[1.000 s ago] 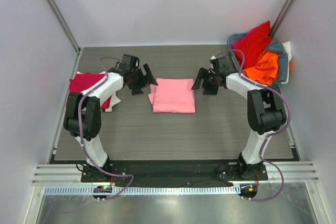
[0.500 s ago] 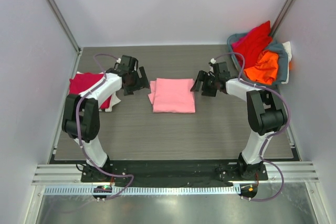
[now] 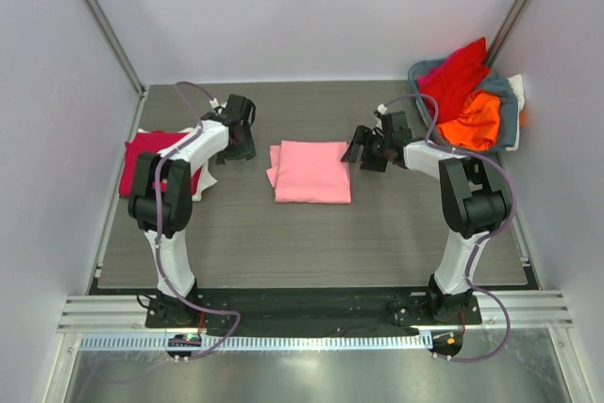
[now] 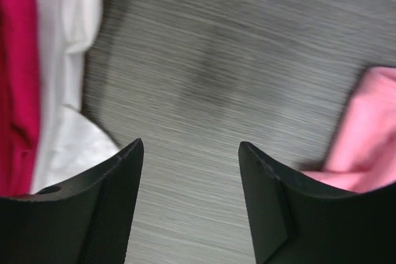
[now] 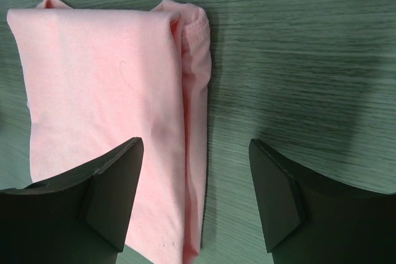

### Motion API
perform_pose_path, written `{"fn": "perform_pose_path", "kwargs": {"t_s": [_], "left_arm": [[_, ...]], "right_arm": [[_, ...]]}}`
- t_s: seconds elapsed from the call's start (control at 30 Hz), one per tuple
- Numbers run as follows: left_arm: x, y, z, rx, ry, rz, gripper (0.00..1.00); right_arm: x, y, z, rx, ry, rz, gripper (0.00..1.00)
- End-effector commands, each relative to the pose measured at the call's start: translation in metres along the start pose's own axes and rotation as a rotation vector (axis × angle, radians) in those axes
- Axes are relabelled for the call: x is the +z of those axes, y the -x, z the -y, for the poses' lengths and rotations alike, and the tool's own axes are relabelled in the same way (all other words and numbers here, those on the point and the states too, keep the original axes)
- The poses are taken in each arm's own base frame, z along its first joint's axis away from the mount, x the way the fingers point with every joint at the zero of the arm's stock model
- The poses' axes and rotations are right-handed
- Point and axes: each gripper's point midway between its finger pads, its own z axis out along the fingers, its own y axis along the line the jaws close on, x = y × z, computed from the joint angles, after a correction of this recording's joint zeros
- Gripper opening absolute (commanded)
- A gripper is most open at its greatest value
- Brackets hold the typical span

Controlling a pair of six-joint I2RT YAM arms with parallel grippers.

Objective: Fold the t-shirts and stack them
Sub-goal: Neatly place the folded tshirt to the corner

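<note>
From above, the grey-blue basket [image 3: 511, 112] sits at the far right corner of the counter [image 3: 311, 243]. It holds a red t-shirt [image 3: 458, 73] heaped over an orange t-shirt [image 3: 475, 120], both crumpled. The pink t-shirt [image 3: 311, 170] lies folded flat mid-counter as a near-square block, its edges parallel to the counter's. At the left edge a crimson t-shirt [image 3: 151, 159] rests on a white t-shirt [image 3: 206, 179]. The left gripper [image 3: 239, 148] is between that pile and the pink t-shirt, and the right gripper [image 3: 359, 149] is just beside the pink one's right edge.

Left wrist: the left gripper [image 4: 190, 146] is released, its jaws apart over bare counter, with white and crimson cloth on one side and a pink corner on the other.

Right wrist: the right gripper [image 5: 196, 142] is released and grasps nothing. The pink t-shirt's long axis runs from the gripper toward the top of the view, its layered edge facing the bare counter.
</note>
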Motion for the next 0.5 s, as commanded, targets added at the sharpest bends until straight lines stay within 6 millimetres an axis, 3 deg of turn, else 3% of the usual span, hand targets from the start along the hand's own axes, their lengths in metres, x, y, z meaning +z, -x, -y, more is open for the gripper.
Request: {"fn": "perform_pose_path", "kwargs": {"t_s": [0.0, 0.17, 0.47], "left_arm": [[-0.001, 0.003, -0.035, 0.077, 0.186, 0.0, 0.63], [0.01, -0.013, -0.051, 0.12, 0.289, -0.07, 0.58], [0.008, -0.043, -0.07, 0.115, 0.347, -0.119, 0.64]], "right_arm": [[-0.002, 0.024, -0.016, -0.02, 0.047, 0.066, 0.75], [-0.002, 0.023, -0.017, -0.017, 0.052, 0.063, 0.74], [-0.002, 0.022, -0.018, -0.006, 0.057, 0.061, 0.74]]}}
